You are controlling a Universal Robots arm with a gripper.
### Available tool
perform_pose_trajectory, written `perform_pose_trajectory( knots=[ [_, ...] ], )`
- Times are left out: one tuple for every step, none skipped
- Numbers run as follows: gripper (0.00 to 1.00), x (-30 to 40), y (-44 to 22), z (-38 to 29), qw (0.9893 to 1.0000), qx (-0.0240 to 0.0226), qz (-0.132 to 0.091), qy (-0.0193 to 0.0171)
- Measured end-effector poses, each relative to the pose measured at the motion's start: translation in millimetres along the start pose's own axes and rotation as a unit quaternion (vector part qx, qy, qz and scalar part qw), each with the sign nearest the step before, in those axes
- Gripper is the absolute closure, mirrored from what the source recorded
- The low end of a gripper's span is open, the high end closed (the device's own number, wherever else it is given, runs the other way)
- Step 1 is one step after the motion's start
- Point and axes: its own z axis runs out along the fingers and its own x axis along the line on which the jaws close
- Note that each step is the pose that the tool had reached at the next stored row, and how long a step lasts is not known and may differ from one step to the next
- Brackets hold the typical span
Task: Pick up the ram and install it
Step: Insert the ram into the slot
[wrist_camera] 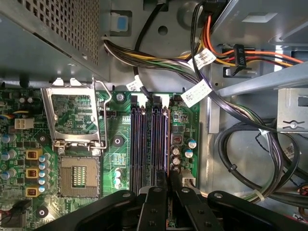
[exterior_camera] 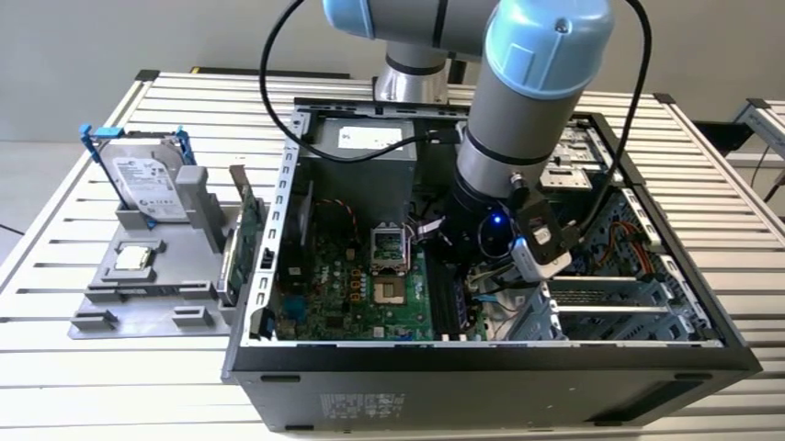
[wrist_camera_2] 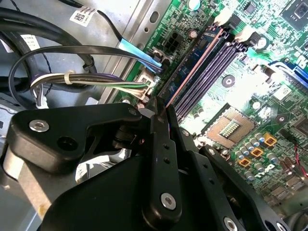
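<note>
The ram shows edge-on as a thin strip with a dark blue face, standing in the outermost of the memory slots on the motherboard inside the open computer case. My gripper is low inside the case at the ram's near end. Its two black fingers are drawn together on the ram's thin edge. In the exterior view the arm reaches down into the case's middle, with the gripper over the slots.
The open CPU socket lies beside the slots. Thick cable bundles and the drive cage crowd the other side. Outside the case, a grey tray holds a hard drive with blue brackets and a green card.
</note>
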Motion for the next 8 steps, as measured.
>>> perform_pose_trajectory(
  knots=[
    [1.0, 0.0, -0.3, 0.0, 1.0, -0.0001, 0.0, 0.0],
    [1.0, 0.0, -0.3, 0.0, 1.0, 0.0, 0.0, 0.0],
    [1.0, 0.0, -0.3, 0.0, 1.0, -0.0001, 0.0, 0.0],
    [1.0, 0.0, -0.3, 0.0, 1.0, -0.0001, 0.0, 0.0],
    [1.0, 0.0, -0.3, 0.0, 1.0, -0.0001, 0.0, 0.0],
    [1.0, 0.0, -0.4, 0.0, 1.0, -0.0001, 0.0, 0.0],
    [1.0, 0.0, -0.4, 0.0, 1.0, -0.0001, 0.0, 0.0],
    [1.0, 0.0, -0.4, 0.0, 1.0, -0.0001, 0.0, 0.0]
  ],
)
